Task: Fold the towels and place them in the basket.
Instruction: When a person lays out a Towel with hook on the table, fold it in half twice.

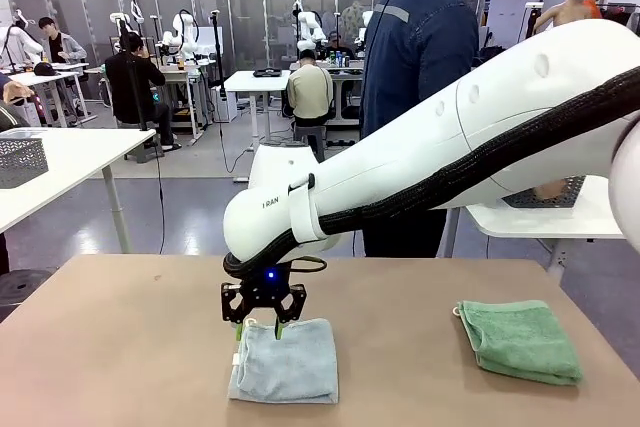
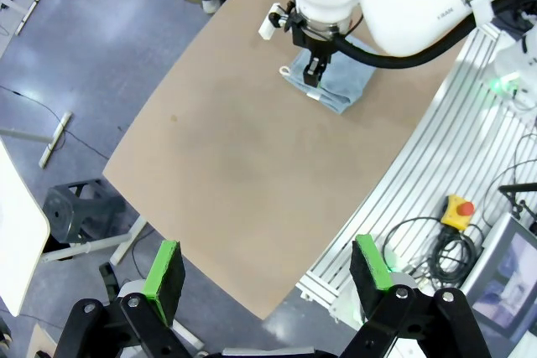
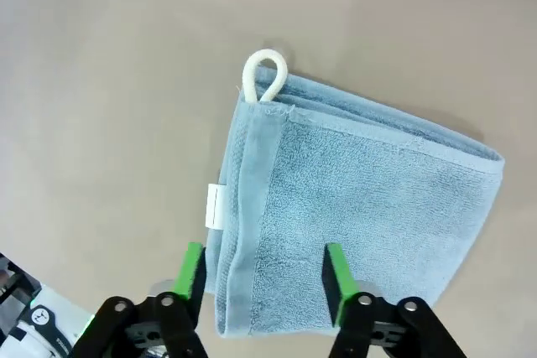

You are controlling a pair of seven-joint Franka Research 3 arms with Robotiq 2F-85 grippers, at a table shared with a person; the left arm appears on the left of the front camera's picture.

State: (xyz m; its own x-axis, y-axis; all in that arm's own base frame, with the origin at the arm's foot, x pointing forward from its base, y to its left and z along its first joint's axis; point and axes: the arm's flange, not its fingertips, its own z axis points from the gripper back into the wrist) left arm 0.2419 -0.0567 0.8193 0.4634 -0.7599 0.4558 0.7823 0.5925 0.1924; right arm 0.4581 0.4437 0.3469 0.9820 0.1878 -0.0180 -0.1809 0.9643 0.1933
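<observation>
While left jaws gape wide, right gripper (image 3: 264,278) jaws parted over folded grey-blue towel (image 3: 369,224).

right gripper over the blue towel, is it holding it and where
Nothing is held. The right gripper stands open, fingers straddling the folded grey-blue towel's left edge. The left gripper is open and empty.

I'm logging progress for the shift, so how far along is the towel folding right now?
Both towels already lie folded on the table: the grey-blue towel near the middle, the green towel to the right. The right gripper stands open right over the grey-blue towel's edge, holding nothing. The left gripper hangs open, off the table's edge. Still left: getting both towels into a basket.
</observation>
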